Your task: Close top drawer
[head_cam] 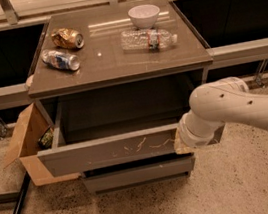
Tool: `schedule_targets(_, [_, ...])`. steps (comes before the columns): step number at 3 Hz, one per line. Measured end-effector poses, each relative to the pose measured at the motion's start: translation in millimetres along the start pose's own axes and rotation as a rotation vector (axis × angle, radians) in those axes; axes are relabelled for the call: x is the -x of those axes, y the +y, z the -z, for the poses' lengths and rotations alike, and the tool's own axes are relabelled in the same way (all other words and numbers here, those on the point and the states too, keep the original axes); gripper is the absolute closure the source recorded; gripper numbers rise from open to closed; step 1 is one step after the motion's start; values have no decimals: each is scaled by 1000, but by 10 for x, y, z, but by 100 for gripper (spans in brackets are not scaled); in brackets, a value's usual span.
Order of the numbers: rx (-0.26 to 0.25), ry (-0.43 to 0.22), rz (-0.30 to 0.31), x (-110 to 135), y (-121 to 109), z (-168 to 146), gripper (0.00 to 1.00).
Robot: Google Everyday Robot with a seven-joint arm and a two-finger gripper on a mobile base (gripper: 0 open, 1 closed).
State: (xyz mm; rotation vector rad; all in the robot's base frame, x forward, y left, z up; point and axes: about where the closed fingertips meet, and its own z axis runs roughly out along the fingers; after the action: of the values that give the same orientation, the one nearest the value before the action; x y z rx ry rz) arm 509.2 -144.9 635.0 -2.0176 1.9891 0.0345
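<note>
The top drawer stands pulled out of the grey cabinet. Its flat front panel bears pale squiggly scratch marks, and the inside looks dark and empty. My white arm reaches in from the right. My gripper is at the right end of the drawer's front panel, mostly hidden behind the wrist, with only a pale tip showing against the panel. I cannot tell whether it touches the panel.
The cabinet top carries a crushed gold can, a blue-silver can, a plastic bottle and a white bowl. A cardboard box leans at the left. A black pole lies on the floor. A plain lower drawer front sits below.
</note>
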Motion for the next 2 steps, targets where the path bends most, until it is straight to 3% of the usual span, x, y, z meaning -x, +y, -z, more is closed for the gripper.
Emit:
schedule_targets(1, [-28,-12,36,51,-268,-28,96])
schedule_targets(2, [-36,-19,51,95,-426,-86,100])
